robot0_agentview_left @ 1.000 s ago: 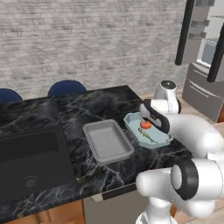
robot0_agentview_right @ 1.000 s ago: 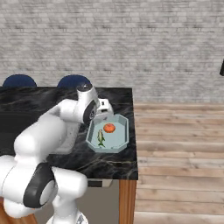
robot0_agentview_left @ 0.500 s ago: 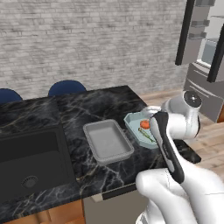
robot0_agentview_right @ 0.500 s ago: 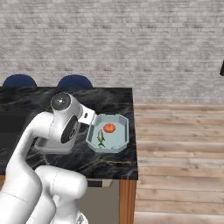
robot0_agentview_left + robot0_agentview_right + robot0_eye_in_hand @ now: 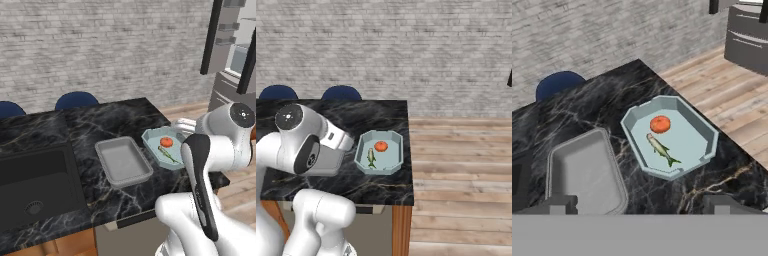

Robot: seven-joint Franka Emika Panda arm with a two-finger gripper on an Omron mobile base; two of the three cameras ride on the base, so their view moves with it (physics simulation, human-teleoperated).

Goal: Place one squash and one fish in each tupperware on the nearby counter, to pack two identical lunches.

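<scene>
Two shallow trays on the black white-veined marble counter (image 5: 612, 110): one pale blue-grey octagonal tupperware (image 5: 704, 132) and one grey rectangular tray with rounded corners (image 5: 582, 172), lying just beside each other. In the octagonal one, a single small round orange-red squash (image 5: 660, 124) and a single slender yellow-green fish (image 5: 660, 148), the two nearly touching. Nothing lying in the rectangular one. Same count from the base views: one squash (image 5: 166, 142) and one fish (image 5: 169, 155) in the blue-grey tupperware (image 5: 151, 145); again squash (image 5: 381, 146), fish (image 5: 371, 157), tupperware (image 5: 398, 152) from the right. Two-finger gripper (image 5: 639, 205) spread as wide as it goes, gripping nothing, touching nothing. In the hand view, filled tupperware ahead of the jaws and towards the right fingertip (image 5: 724, 204); rectangular tray ahead of the left fingertip (image 5: 554, 205), its near end between the tips. Compared with a second ago: arm pulled back and raised away from the tupperware, no longer reaching over it, jaws opened a touch further, squash and fish unmoved in the tray
</scene>
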